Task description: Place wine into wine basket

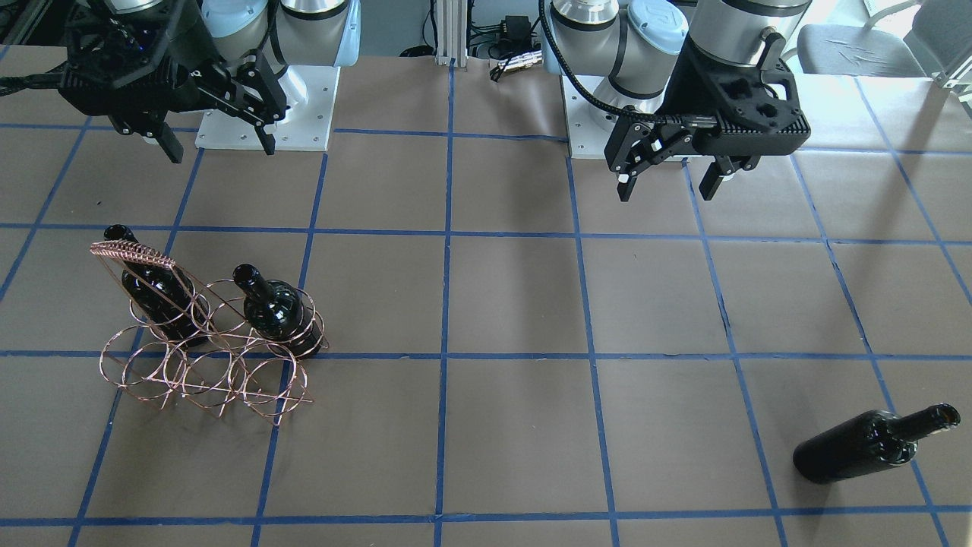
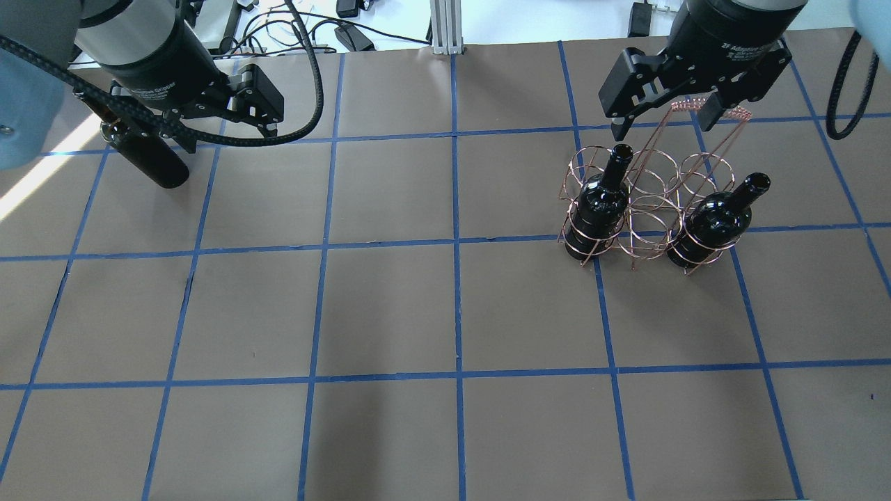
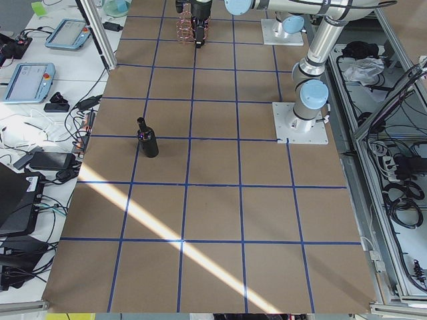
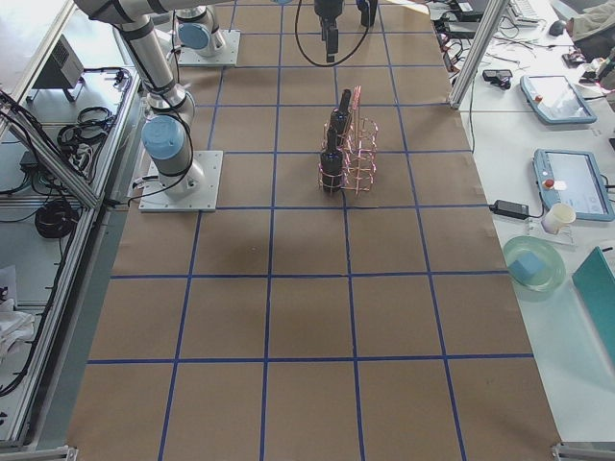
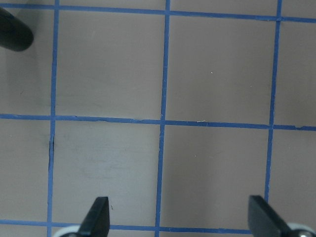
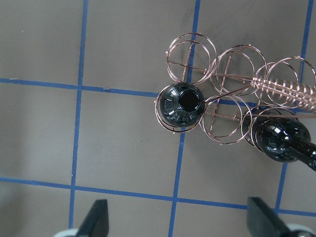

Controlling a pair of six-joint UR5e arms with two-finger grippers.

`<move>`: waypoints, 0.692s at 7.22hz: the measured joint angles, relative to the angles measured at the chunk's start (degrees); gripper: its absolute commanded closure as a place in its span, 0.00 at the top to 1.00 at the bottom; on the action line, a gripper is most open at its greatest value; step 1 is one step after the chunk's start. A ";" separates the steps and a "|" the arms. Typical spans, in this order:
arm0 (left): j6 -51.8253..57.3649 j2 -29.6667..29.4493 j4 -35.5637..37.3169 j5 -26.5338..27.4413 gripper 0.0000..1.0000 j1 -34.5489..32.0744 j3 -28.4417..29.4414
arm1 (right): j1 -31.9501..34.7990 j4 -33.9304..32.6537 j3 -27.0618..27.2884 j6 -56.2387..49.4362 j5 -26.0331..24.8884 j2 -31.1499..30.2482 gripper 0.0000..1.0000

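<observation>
The copper wire wine basket [image 1: 205, 357] stands on the table and holds two dark wine bottles [image 2: 598, 209] [image 2: 713, 223] upright in its end rings. The middle rings are empty. My right gripper [image 2: 661, 125] hangs open above the basket's far side, near the coiled handle [image 6: 284, 89]. In the right wrist view [image 6: 177, 210] nothing is between its fingers. A third wine bottle [image 1: 873, 444] stands alone on the table, partly hidden under my left arm in the overhead view [image 2: 153, 163]. My left gripper [image 1: 668, 186] is open and empty, above bare table [image 5: 177, 207].
Brown paper with a blue tape grid [image 2: 456, 313] covers the table. The two arm bases [image 1: 266, 106] [image 1: 600, 114] stand at the robot's side. Tablets and cables [image 3: 33, 77] lie on benches beyond the table's edge.
</observation>
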 measured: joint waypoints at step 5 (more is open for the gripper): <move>2.84 -5.51 0.16 0.53 1.00 8.79 6.23 | 0.09 -0.49 1.04 -0.03 0.00 -0.20 1.00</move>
